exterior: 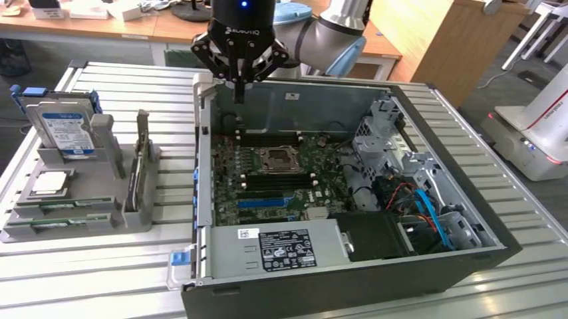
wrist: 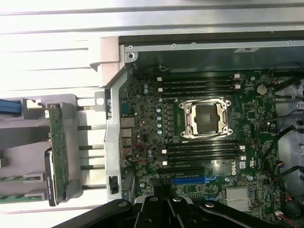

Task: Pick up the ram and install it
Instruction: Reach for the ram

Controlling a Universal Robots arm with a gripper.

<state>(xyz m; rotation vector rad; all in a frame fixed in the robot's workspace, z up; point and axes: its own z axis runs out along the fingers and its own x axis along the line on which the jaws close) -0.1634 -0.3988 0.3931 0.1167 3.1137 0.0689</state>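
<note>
Ram is found at lower left of the exterior frame, stood on its long edge in the front slots of the grey holder. Its long axis runs nearly left-right in that frame, with the thin edge turned up. In the wrist view the ram is seen lengthwise as two green strips in the holder, at the lower left edge.

Gripper is hung at upper centre of the exterior frame, over the far wall of the computer case. Its fingers are pressed together and nothing is pinched. Ram and gripper are well apart, no contact.

Also held in the holder:
- a blue-labelled hard drive, upright at upper left
- a square silver processor chip, laid flat below the drive
- an expansion card, upright at the right of the holder

The case is laid open-side up, and its near side wall stands between holder and motherboard. On the board a CPU socket is seen with black memory slots on either side. A power supply is seen at lower centre and a blue cable at right.

Everything is set on a slatted metal table. Wooden desks are seen along the top and a white machine at the right edge
</note>
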